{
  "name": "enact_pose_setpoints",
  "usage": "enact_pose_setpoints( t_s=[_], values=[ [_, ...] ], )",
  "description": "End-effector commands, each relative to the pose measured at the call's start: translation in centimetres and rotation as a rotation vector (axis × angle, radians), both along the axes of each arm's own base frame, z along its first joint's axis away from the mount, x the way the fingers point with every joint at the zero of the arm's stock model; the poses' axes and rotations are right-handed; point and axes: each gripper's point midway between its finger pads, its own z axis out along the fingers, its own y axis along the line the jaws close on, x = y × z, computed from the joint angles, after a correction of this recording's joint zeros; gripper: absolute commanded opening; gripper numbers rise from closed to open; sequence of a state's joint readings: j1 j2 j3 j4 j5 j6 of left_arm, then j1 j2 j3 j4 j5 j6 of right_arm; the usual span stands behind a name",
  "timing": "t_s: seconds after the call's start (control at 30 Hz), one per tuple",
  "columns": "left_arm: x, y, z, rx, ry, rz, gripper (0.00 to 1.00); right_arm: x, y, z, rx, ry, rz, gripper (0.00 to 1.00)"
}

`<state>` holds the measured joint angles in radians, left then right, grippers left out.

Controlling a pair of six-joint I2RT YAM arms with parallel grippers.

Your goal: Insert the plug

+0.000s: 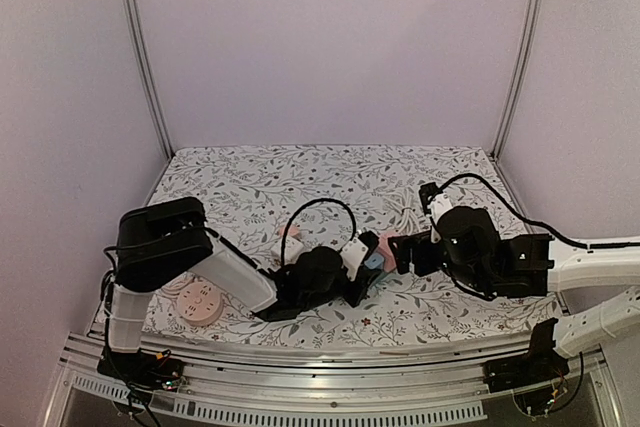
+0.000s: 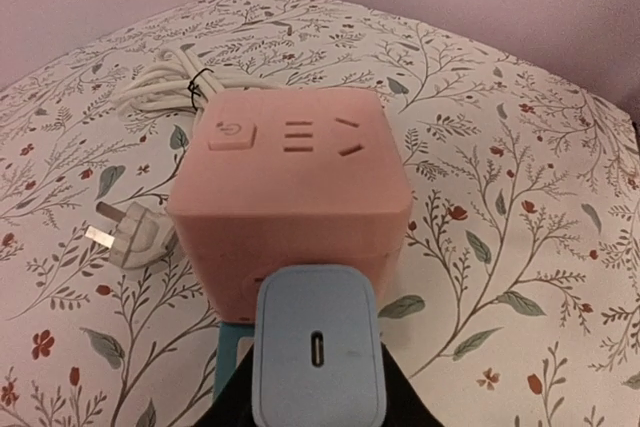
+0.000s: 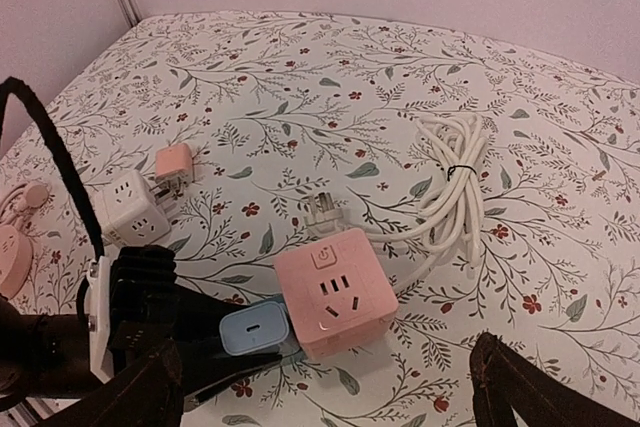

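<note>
A pink cube socket [image 2: 290,197] lies on the floral table, also in the right wrist view [image 3: 335,292] and the top view [image 1: 386,244]. My left gripper [image 2: 318,392] is shut on a light blue plug [image 2: 318,347], whose front sits against the cube's near side face; its prongs are hidden. The plug also shows in the right wrist view [image 3: 252,330] and the top view [image 1: 374,261]. My right gripper [image 3: 330,397] is open and empty, its fingers [image 3: 520,387] spread wide just above and beside the cube.
The cube's white cable coil [image 3: 450,172] and its white mains plug [image 3: 322,212] lie behind it. A white cube socket [image 3: 130,209] and a small pink charger [image 3: 175,162] sit to the left. A round pink object [image 1: 198,302] lies by the left arm's base.
</note>
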<state>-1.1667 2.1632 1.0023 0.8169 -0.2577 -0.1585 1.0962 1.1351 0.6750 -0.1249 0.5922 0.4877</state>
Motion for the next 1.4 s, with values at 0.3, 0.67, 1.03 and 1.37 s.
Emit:
enact_pose_setpoints(
  t_s=[0.3,0.67,1.03,1.37],
  values=[
    [-0.9,1.9,4.1,-0.013,0.024,-0.035,0.69,0.2,0.3,1.7,-0.013,-0.001,-0.001,0.99],
    [-1.6,2.8,6.6,-0.003,0.173,-0.062,0.53,0.0,-0.4,2.0,-0.144,0.052,0.011,0.98],
    [-0.8,2.7,4.4,0.138,0.289,-0.036,0.35,1.4,0.2,-0.3,-0.143,0.174,0.054,0.95],
    [0.2,1.8,3.0,0.183,0.302,-0.011,0.30,2.4,0.2,-1.3,-0.149,0.202,0.037,0.95]
  ],
)
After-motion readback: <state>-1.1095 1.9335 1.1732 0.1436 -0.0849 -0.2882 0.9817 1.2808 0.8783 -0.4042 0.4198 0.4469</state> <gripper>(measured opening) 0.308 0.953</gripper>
